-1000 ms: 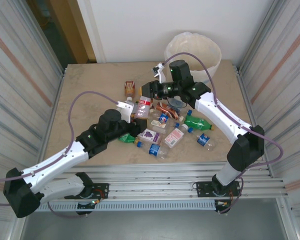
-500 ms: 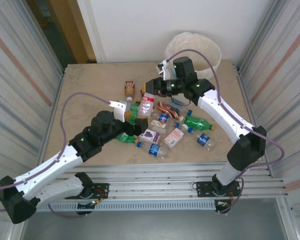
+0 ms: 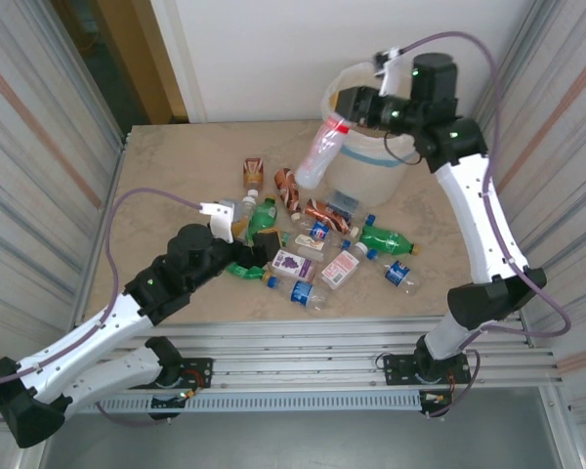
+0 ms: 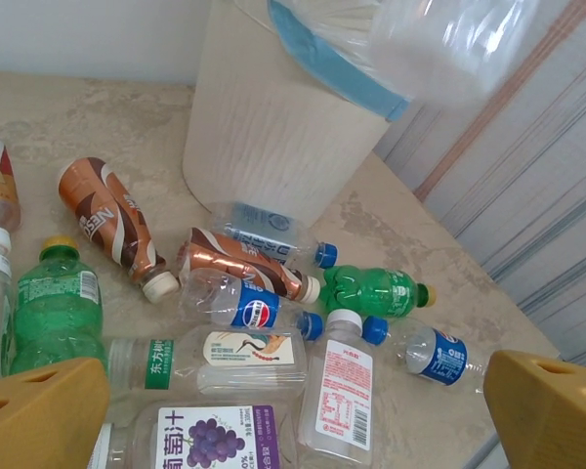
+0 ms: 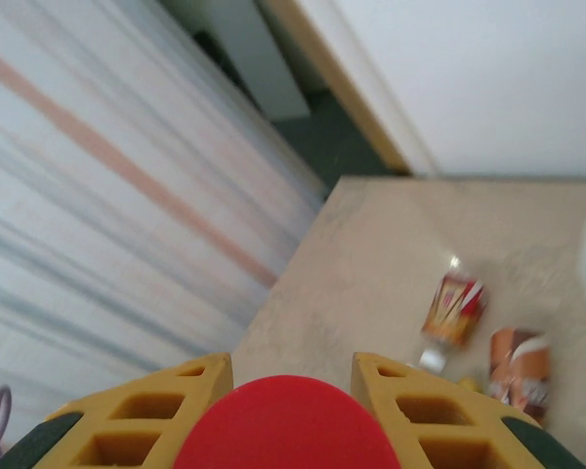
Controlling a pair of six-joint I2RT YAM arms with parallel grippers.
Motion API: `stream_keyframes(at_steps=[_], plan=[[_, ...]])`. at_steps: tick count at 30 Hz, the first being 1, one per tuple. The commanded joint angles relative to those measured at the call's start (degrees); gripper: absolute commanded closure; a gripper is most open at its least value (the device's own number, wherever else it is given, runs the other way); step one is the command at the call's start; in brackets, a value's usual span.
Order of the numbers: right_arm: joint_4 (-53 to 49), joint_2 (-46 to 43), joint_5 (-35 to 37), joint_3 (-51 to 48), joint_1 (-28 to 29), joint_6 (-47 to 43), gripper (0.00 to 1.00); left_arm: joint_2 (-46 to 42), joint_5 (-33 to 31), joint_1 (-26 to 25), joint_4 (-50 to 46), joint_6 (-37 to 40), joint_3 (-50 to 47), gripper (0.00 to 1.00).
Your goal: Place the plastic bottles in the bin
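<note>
Right jaws pinch a red-capped bottle [image 3: 317, 154] by the bin [image 3: 371, 174]; left jaws spread.

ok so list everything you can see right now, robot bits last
loose bottles: about fourteen, clear, green or brown, clustered mid-table in front of the bin
held bottle: one, clear with red cap, tilted in the air beside the bin's rim
bin: one, white with blue band and cream liner, far side of the table
table: one, beige, under everything
left hand: one, yellow fingers, open over the near bottles
right hand: one, yellow fingers, shut on the held bottle's cap end
</note>
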Motion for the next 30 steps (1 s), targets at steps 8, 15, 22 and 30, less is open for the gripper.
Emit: stream_keyframes(at_steps=[8,15,22,30], plan=[[1.7,10.4,7.7,14.1,-10.9,0.9,1.00,-2.9,-5.8,-0.4,-2.3,-2.2,-1.3,0.01],[2.3,20.6,11.6,23.7,-15.1,0.4,1.00,-4.2,-8.7,-0.3,-4.4,-2.7,-1.6,0.01],[1.6,26.4,13.5,25.9,-15.3,-3.2,0.96,-4.9,-10.6,-0.3,-6.0,-3.7,-1.7,0.01],[-2.1,29.6,16.3,25.8,-13.6,-8.9,0.85,-4.8,-13.0,0.2,-9.1,-5.8,-1.6,0.01]])
